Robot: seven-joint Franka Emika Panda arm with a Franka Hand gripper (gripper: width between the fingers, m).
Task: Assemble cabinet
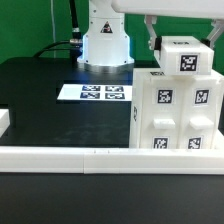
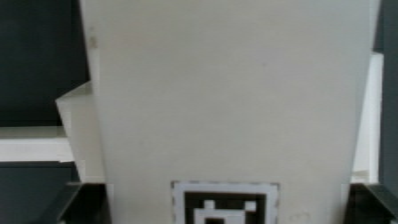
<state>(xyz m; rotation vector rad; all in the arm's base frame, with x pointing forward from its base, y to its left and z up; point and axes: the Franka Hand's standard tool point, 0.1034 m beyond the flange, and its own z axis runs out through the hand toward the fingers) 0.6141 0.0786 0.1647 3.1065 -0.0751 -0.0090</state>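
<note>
The cabinet [image 1: 175,110] stands upright at the exterior view's right, a big white body with several tags on its front. A smaller white block with a tag on its front and another on its top sits on top of it. My gripper [image 1: 184,42] comes down from above and straddles this block, one finger [image 1: 150,37] showing at its left side. In the wrist view the white block [image 2: 222,100] fills the picture, one of its tags [image 2: 226,205] between my gripper's [image 2: 217,215] dark fingers [image 2: 45,205], which lie against both of its edges.
A long low white rail [image 1: 90,155] runs along the front of the black table. The marker board [image 1: 95,92] lies flat left of the cabinet. The robot base [image 1: 105,42] stands behind it.
</note>
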